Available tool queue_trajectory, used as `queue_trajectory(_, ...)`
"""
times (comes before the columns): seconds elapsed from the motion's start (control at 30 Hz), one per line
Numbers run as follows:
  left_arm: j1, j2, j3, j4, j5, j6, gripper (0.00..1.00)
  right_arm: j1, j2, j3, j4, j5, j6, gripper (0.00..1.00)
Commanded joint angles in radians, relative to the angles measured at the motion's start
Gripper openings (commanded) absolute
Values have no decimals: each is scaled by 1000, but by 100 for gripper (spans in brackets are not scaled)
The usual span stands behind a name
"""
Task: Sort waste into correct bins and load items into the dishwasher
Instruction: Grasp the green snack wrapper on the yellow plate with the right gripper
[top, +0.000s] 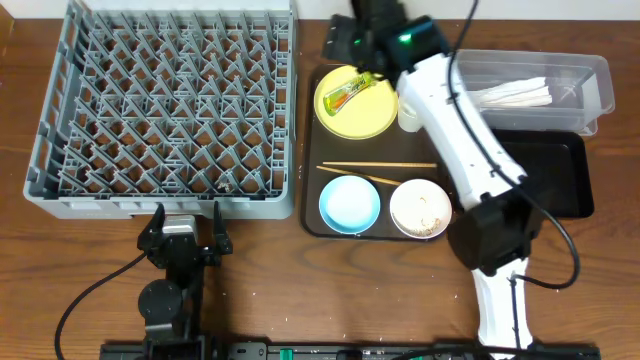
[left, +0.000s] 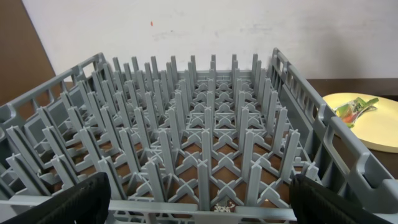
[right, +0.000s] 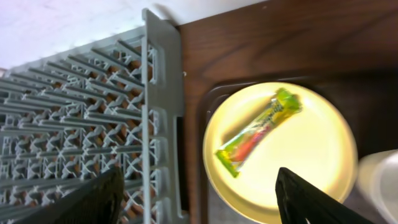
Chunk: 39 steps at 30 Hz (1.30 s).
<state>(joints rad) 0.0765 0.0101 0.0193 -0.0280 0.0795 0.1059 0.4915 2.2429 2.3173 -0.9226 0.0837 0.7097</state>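
At the left of the overhead view, the grey dish rack (top: 120, 205) holds no dishes yet, its stiff plastic pegs upright. Just below it my left pincer (top: 185, 213) sits spread wide, gripping nothing. In the middle, on the brown tray (top: 310, 130), the smooth round yellow plate (top: 375, 115) carries the glossy green-yellow wrapper (top: 352, 93), lying flat. My right pincer (right: 199, 180) hangs above it, fingers well apart and empty. I judge the wrapper goes first, freeing the plate for the rack. Lower down lie thin wooden chopsticks (top: 380, 166), a light blue bowl (top: 349, 204) and a white bowl (top: 420, 208). At the right, crumpled napkins (top: 515, 95) sit in the clear tub (top: 590, 75), the matte black tray (top: 560, 170) just below.
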Motion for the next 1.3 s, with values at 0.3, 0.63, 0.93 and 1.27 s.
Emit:
queue_trajectory(0.3, -4, -6, -15, -35, 18, 6, 93, -25, 246, 14, 62, 61, 206, 72)
queue_trajectory(0.63, -4, -6, -15, -35, 18, 6, 93, -25, 363, 14, 111, 28, 198, 65)
queue_trajectory(0.93, -4, -6, -15, -35, 18, 6, 93, -25, 380, 9, 19, 17, 128, 32)
queue_trajectory(1.27, -4, -6, -15, -35, 18, 6, 93, -88, 209, 33, -51, -142, -27, 1)
